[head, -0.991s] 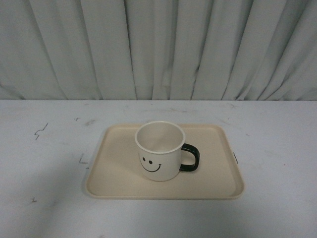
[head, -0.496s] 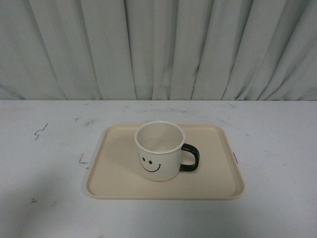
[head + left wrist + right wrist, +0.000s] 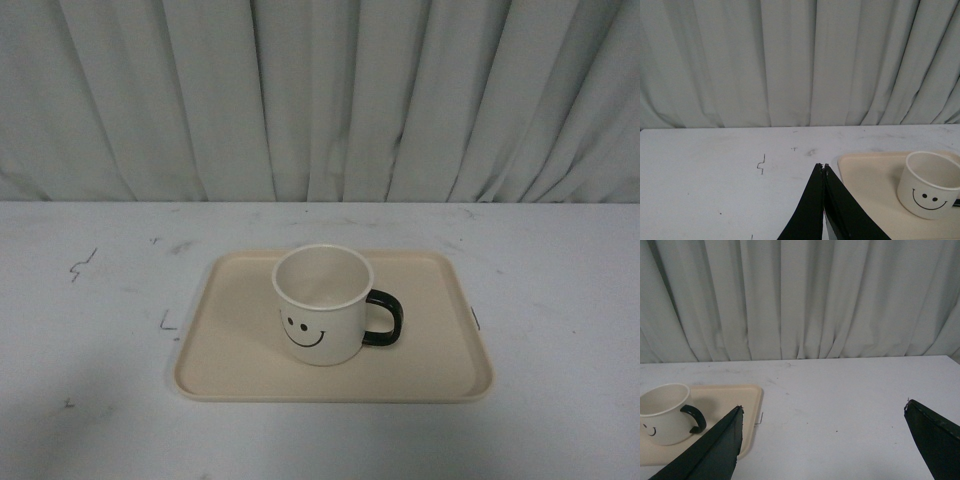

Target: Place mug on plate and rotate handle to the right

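Observation:
The cream-white mug [image 3: 322, 305] stands upright on the beige plate [image 3: 240, 340], its smiley face toward me and its black handle [image 3: 385, 318] pointing right. Neither arm shows in the front view. In the left wrist view my left gripper [image 3: 822, 166] is shut with nothing in it, hovering over the table beside the plate [image 3: 867, 175], the mug [image 3: 930, 185] off to one side. In the right wrist view my right gripper [image 3: 823, 408] stands wide open over bare table, with the mug [image 3: 665, 414], its handle [image 3: 695, 419] and the plate [image 3: 747, 405] beyond one finger.
A white table [image 3: 90, 300] with small dark scuff marks carries the plate. A pale pleated curtain [image 3: 320, 100] hangs along the far edge.

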Motion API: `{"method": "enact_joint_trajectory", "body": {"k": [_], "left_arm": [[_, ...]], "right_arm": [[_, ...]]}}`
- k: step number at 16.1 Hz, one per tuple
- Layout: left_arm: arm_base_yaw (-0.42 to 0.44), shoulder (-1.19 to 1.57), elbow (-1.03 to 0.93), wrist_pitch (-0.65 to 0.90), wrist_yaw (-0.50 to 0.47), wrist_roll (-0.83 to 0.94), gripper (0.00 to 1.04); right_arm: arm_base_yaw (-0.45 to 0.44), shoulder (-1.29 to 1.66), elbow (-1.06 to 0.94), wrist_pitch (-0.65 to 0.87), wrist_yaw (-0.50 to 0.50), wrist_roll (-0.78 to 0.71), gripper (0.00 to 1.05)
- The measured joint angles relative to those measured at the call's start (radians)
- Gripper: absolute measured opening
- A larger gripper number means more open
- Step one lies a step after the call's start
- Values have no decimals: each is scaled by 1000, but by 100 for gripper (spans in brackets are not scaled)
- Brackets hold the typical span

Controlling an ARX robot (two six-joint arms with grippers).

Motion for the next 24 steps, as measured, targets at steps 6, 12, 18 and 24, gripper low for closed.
{"method": "enact_joint_trajectory", "body": {"k": [6, 12, 18, 24], "left_arm": [[0, -156, 0, -154, 0, 0, 2], [0, -188, 0, -184, 0, 0, 2], [0, -392, 8, -395, -2, 0, 2], [0, -392, 0, -404, 0, -2, 76]], "right_arm": [[0, 0, 0, 0, 0, 0, 98], [0, 0, 0, 0, 0, 0, 98], [0, 0, 0, 1, -1, 0, 98], [0, 0, 0, 0, 0, 0, 98]]}}
